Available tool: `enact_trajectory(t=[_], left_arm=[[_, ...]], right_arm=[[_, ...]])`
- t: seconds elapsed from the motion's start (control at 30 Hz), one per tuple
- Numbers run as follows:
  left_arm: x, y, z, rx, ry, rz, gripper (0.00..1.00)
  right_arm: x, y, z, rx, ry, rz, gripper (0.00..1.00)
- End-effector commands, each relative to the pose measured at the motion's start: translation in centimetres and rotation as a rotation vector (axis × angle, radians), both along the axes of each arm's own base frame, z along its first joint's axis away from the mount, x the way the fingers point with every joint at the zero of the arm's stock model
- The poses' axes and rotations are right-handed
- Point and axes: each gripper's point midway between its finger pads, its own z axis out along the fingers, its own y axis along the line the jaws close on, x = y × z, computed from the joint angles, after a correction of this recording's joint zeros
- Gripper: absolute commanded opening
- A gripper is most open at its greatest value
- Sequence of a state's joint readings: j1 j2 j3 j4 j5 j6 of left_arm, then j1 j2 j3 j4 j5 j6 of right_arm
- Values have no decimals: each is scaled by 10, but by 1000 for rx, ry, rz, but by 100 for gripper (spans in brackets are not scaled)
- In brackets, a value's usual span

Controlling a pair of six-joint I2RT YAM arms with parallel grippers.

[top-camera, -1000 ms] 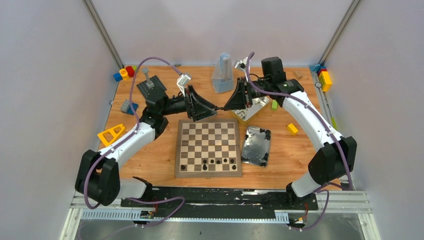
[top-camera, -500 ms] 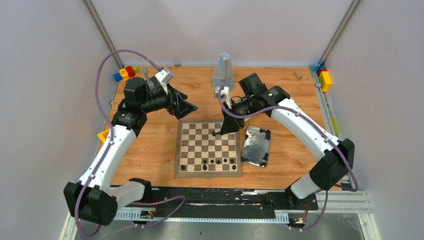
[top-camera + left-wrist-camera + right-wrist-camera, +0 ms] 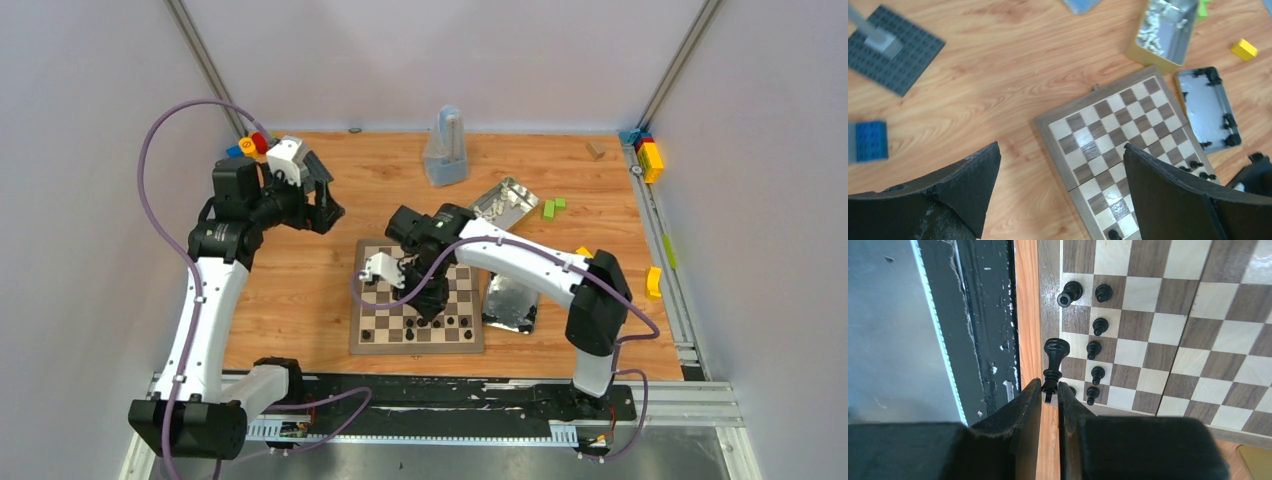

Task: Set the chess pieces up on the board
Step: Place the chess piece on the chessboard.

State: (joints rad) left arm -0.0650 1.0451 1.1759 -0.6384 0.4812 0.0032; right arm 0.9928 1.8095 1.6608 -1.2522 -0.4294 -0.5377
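- A flat wooden chessboard [image 3: 1108, 130] with dark-brown and cream squares and a light tan border lies in the middle of the pale wooden table [image 3: 300, 300], towards its near edge.
- The right gripper [image 3: 1049, 386] reaches over the near part of the chessboard, its fingers clenched on the head of a tall glossy black chess piece [image 3: 1055, 352] with a round foot.
- The held piece points away from the fingers and hangs over the board's near border, just beside the occupied squares. Whether it touches the wood cannot be told.
- Several small black pieces [image 3: 1099, 325] stand upright on the two nearest ranks; the squares farther back are bare.
- The left gripper [image 3: 1060, 146] is raised over the far left of the table, well apart from the board, its jaws spread wide and released, with nothing between them.
- A shiny rectangular metal tin [image 3: 1203, 100] lies just right of the board, with loose black figurines [image 3: 1229, 121] along its edges.
- A gold-sided tin [image 3: 1135, 52] sits beyond the board's far right corner and holds pale cream-white pieces [image 3: 1153, 30].
- A dark grey studded plate [image 3: 903, 55] with a post lies at the far left, and a blue block [image 3: 868, 141] is nearer than it.
- A yellow block [image 3: 1244, 48] lies right of the tins, and green blocks [image 3: 553, 208] lie farther back.
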Motion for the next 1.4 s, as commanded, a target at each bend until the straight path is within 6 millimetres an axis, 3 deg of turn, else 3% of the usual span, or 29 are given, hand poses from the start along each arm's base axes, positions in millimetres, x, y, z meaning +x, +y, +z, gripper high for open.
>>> enact_trajectory(t=[0.0,0.1,0.3,0.57,1.37], left_arm=[[8,31,-1,-36,70,132,100],[14,48,-6,-73,103,188,100],[19,63,-14,-115,141,222,100],[16,63,-4,-145,102,214,100],[9,54,-1,-168,71,165,100]], right_arm=[[2,-5,-6,-133,-84,79,0],[-1,-2,-15,-182,-97,109,0],[-6,0,-31,-267,-110,153,0],[-4,7,-45,-319,-153,189,0],[-2,14,-66,-376,-191,235,4]])
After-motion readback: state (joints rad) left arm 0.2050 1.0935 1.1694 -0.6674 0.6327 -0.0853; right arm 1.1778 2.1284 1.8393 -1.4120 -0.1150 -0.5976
